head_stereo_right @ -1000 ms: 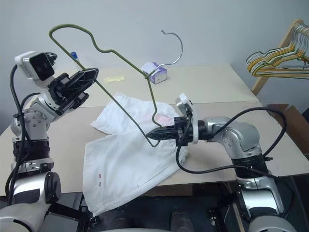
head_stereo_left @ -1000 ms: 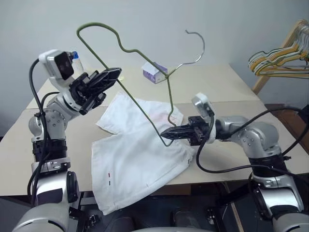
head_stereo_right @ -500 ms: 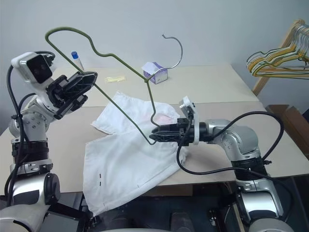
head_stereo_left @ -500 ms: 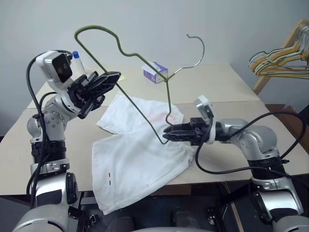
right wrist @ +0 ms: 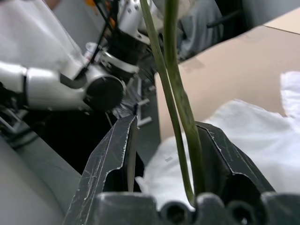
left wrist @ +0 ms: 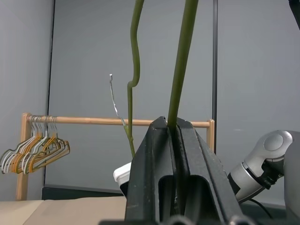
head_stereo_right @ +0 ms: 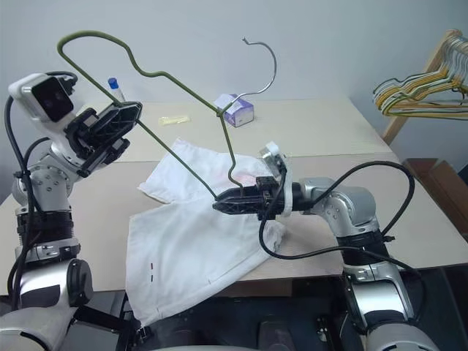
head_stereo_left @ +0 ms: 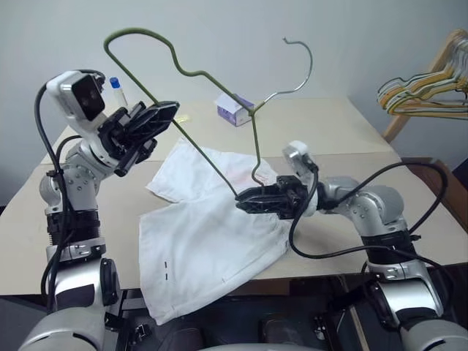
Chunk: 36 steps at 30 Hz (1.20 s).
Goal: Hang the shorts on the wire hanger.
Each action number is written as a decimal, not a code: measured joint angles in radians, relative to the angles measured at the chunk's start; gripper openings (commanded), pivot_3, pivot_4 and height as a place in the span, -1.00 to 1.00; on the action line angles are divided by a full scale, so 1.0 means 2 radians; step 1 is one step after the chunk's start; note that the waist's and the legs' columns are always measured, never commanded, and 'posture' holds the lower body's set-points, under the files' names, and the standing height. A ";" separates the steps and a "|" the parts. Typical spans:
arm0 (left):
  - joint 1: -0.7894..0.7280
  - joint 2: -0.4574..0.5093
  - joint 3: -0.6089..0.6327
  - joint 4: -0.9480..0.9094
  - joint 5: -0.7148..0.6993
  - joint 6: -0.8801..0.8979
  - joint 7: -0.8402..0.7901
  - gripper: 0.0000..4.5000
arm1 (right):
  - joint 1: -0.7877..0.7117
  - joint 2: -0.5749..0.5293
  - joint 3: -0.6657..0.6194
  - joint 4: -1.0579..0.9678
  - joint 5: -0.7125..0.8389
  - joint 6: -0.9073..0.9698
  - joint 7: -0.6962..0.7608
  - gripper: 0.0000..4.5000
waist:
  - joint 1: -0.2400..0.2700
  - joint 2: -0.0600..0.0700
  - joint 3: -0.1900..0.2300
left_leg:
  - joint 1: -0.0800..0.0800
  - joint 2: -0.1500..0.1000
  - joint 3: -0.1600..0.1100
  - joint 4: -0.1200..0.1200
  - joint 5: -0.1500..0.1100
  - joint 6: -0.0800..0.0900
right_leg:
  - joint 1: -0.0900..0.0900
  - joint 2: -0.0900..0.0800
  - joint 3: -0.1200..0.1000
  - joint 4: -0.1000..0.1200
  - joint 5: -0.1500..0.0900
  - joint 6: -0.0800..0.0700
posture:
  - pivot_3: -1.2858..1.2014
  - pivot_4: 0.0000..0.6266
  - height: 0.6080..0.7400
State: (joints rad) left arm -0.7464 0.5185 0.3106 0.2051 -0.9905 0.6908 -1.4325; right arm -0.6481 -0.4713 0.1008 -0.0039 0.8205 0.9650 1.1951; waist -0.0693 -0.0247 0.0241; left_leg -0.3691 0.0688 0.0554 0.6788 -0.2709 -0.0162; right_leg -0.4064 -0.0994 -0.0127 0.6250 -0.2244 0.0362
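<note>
The wire hanger (head_stereo_left: 208,110), a thin olive-grey wire bent in a wavy outline with a curled silvery hook, is hanging in the air above the bench (head_stereo_left: 329,128). The left gripper (head_stereo_left: 157,117) is pinching its long straight side, jaws pressed together. The right gripper (head_stereo_left: 247,202) is standing with jaws spread around the lower bend. The shorts (head_stereo_left: 208,241), soft rumpled white cloth, are lying flat beneath, one corner drooping over the bench's near edge.

shorts (head_stereo_left: 212,227): white, flat on table | wire hanger (head_stereo_left: 197,110): olive, raised
</note>
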 measured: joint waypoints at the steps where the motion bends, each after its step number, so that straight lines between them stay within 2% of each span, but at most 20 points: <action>1: 0.000 0.000 0.000 0.000 0.000 0.000 0.000 -1.00 | -0.001 -0.001 0.000 0.000 0.003 0.001 0.002 -0.31 | 0.000 0.000 0.000 | 0.000 0.000 0.000 0.000 0.000 0.000 | 0.000 0.000 0.000 0.000 0.000 0.000 | -0.01 -1.00 1.00; 5: 0.000 -0.004 0.000 0.000 0.000 0.000 0.001 -1.00 | -0.001 -0.012 0.003 -0.001 0.003 0.001 0.009 -0.94 | -0.001 0.000 0.000 | 0.000 0.000 0.000 0.000 0.000 0.000 | 0.000 0.000 0.000 0.000 0.000 0.000 | -0.02 -1.00 1.00; 6: 0.000 -0.004 0.001 0.001 0.000 0.000 0.005 -1.00 | -0.001 -0.013 0.006 -0.006 0.002 0.001 0.014 -0.99 | -0.001 0.000 0.000 | 0.000 0.000 0.000 0.000 0.000 0.000 | 0.000 0.000 0.000 0.000 0.000 0.000 | -0.02 -1.00 1.00; 14: 0.005 -0.007 0.002 0.002 0.003 -0.006 0.005 -1.00 | -0.001 -0.013 0.011 -0.013 -0.012 -0.008 0.013 -0.99 | -0.001 0.000 0.000 | 0.000 0.000 0.000 0.000 0.000 0.000 | 0.000 0.000 0.000 0.000 0.000 0.000 | -0.02 -1.00 1.00; 17: 0.010 -0.004 -0.002 0.002 0.017 -0.010 0.012 -0.66 | -0.001 -0.013 0.012 -0.013 -0.016 -0.008 0.012 -1.00 | -0.001 0.000 0.000 | 0.000 0.000 0.000 0.000 0.000 0.000 | 0.000 0.000 0.000 0.000 0.000 0.000 | -0.02 -1.00 1.00; 22: 0.029 0.000 -0.034 0.001 0.055 -0.018 0.019 0.07 | 0.000 -0.012 0.011 -0.013 -0.016 -0.008 0.006 -1.00 | -0.001 0.000 0.000 | 0.000 0.000 0.000 0.000 0.000 0.000 | 0.000 0.000 0.000 0.000 0.000 0.000 | -0.02 -1.00 1.00; 28: 0.064 0.035 -0.096 0.011 0.164 -0.063 0.049 0.95 | 0.001 -0.010 -0.033 0.003 -0.003 0.000 -0.027 -1.00 | -0.001 0.000 0.000 | 0.000 0.000 0.000 0.000 0.000 0.000 | 0.000 0.000 0.000 0.000 0.000 0.000 | -0.02 -1.00 1.00; 33: 0.096 0.060 -0.125 0.023 0.247 -0.115 0.086 0.99 | 0.023 -0.050 -0.077 0.016 0.005 0.051 -0.077 -1.00 | 0.003 0.000 0.000 | -0.001 0.000 0.000 0.000 0.000 0.000 | -0.001 0.000 0.000 0.000 0.000 0.000 | -0.02 -1.00 1.00; 36: 0.128 0.080 -0.140 0.020 0.295 -0.159 0.101 0.99 | 0.085 -0.123 -0.088 0.012 0.005 0.112 -0.101 -1.00 | 0.008 0.000 0.000 | -0.002 0.000 0.001 -0.001 0.000 0.000 | -0.002 -0.001 0.000 -0.001 0.000 0.000 | -0.03 -1.00 1.00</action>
State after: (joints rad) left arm -0.4912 0.6789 0.0315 0.2445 -0.3997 0.3718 -1.2299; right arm -0.4787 -0.7177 -0.0749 0.0197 0.8301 1.1884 0.9935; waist -0.0527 -0.0244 0.0242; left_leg -0.3723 0.0687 0.0573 0.6777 -0.2713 -0.0157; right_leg -0.4095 -0.1006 -0.0126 0.6230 -0.2248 0.0364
